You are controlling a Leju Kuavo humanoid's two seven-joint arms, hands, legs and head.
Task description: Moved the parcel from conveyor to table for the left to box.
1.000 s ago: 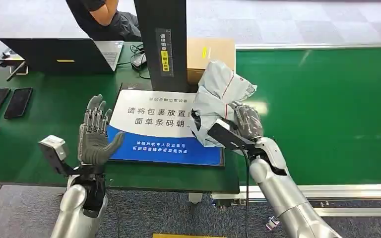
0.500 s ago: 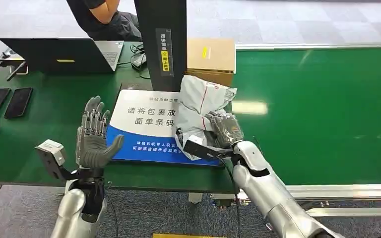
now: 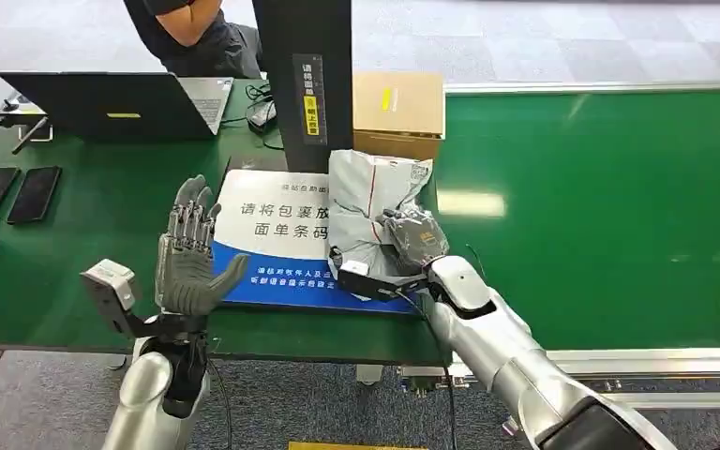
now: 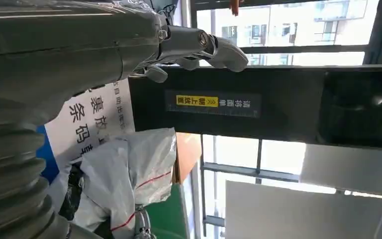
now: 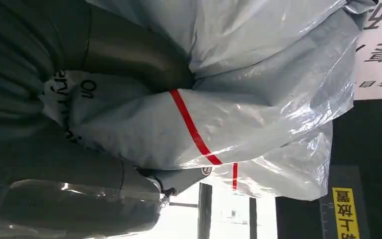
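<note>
Right hand (image 3: 411, 239) grips the grey parcel (image 3: 367, 202), fingers wrapped around its lower part, over the printed mat (image 3: 277, 239); left hand (image 3: 187, 258) upright beside the mat, fingers spread, holding nothing.

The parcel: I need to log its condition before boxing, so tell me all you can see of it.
The parcel is a soft grey plastic mailer bag, crumpled and glossy, with a thin red line across it and some black print. It looks sealed and bulging. The right hand grips its near side, fingers pressed into the film. It sits over the right part of the white and blue sign on the table, in front of the cardboard box; whether it rests on the sign cannot be told.
</note>
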